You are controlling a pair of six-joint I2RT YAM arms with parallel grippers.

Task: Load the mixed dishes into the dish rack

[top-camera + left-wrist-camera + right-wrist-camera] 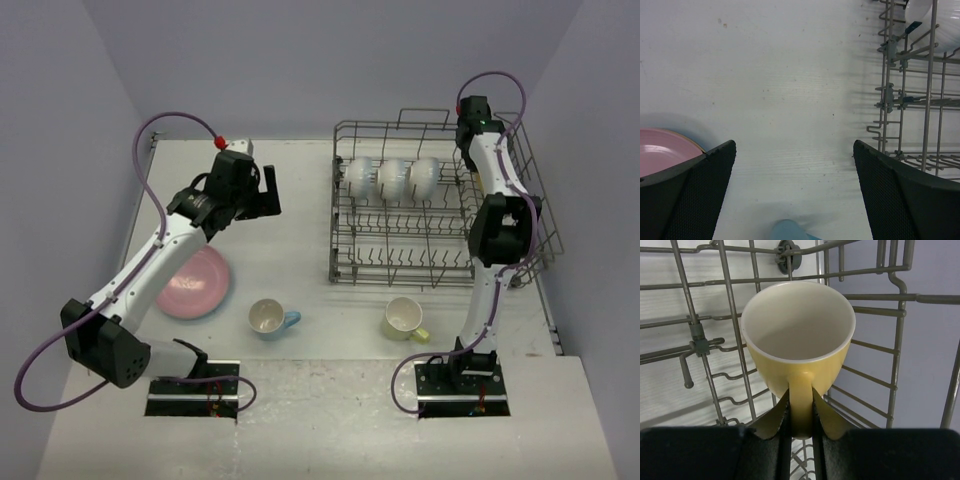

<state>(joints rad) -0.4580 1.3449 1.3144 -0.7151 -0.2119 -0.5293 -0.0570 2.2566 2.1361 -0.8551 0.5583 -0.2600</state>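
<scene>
Over the far right corner of the dish rack (400, 262), the right gripper (801, 415) is clamped on the handle of the yellow mug (797, 330), mouth facing the wrist, base toward the wires beyond, while the left gripper (794, 152) hangs spread wide above the table (790, 75).

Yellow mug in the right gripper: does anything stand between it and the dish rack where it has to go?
Nothing visible does. The right gripper holds the yellow mug by its handle at the far side of the dish rack, with only the rack's own wires behind it. The three white bowls stand to the left, apart from it.
</scene>
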